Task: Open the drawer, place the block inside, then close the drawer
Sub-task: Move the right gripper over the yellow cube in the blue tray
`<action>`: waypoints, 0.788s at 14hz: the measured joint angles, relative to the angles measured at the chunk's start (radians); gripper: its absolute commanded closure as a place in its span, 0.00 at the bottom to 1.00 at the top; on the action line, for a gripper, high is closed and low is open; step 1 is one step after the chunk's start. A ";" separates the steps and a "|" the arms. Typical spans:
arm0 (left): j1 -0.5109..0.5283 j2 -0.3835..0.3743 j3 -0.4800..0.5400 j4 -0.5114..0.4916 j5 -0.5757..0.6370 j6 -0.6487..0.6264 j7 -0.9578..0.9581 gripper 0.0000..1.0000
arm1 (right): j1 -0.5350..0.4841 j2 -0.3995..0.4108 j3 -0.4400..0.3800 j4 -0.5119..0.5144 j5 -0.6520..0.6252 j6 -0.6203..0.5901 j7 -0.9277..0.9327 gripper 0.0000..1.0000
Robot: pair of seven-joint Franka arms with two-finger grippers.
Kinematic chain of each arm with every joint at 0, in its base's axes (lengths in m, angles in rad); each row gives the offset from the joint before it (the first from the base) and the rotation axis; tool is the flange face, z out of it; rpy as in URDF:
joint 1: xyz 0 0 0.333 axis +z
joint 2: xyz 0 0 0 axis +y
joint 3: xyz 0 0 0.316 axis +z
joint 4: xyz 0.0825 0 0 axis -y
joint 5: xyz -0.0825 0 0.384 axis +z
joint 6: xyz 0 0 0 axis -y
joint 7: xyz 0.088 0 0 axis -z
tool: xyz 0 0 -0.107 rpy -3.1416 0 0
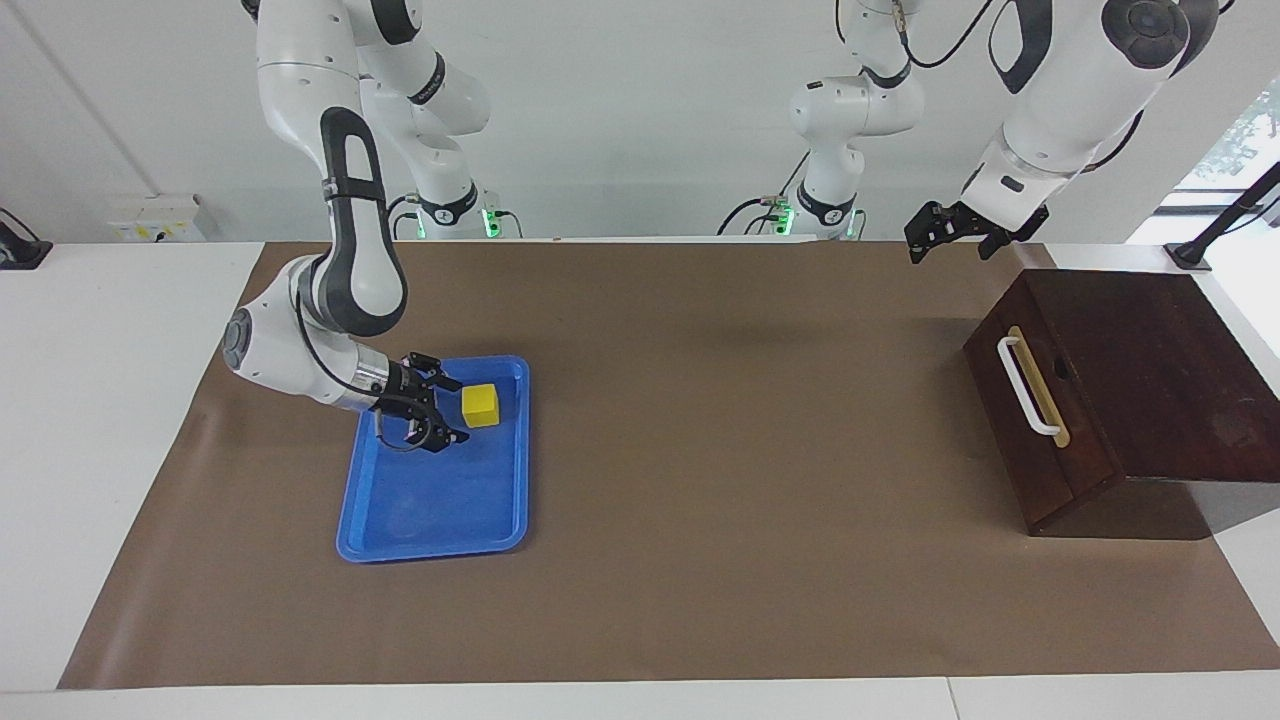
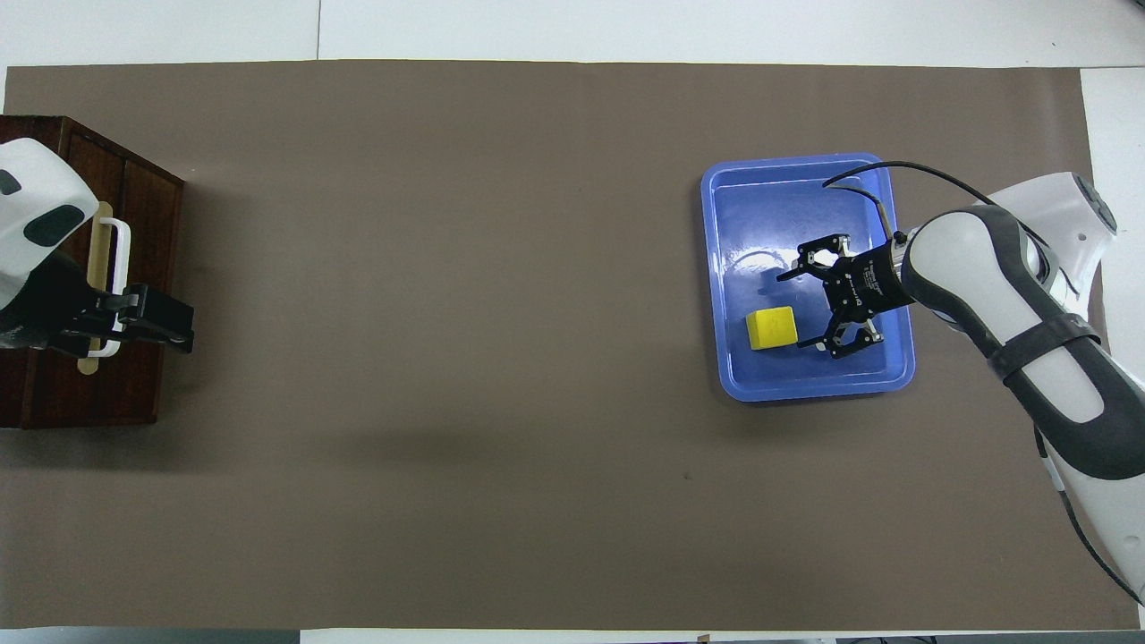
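Toward the right arm's end of the table, a flat blue tray lies on the brown mat, and the block sits inside it, in the part nearest the robots and close to the rim that faces the table's middle. The right gripper is low inside the tray just beside the block, its jaws spread wide with the opening turned toward the cube; the fingertips do not grip it. In the overhead view the right gripper shows no clear gap between it and the block.

A broad stretch of bare mat separates the tray from the dark wooden box at the left arm's end. The drawer is shut, its front flush with the box, the white handle facing open mat. The left gripper hangs in the air over the mat near the box's corner closest to the robots, waiting; I cannot tell how its jaws stand.
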 measured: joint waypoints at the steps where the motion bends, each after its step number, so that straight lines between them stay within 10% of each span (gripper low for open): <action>1: 0.000 0.000 0.000 0.000 0.000 0.000 0.000 0.00 | 0.003 0.001 0.000 0.000 0.001 -0.001 0.000 0.00; 11: 0.000 0.000 0.000 0.000 0.000 0.000 0.000 0.00 | 0.008 0.002 0.000 -0.006 0.035 0.000 0.001 0.00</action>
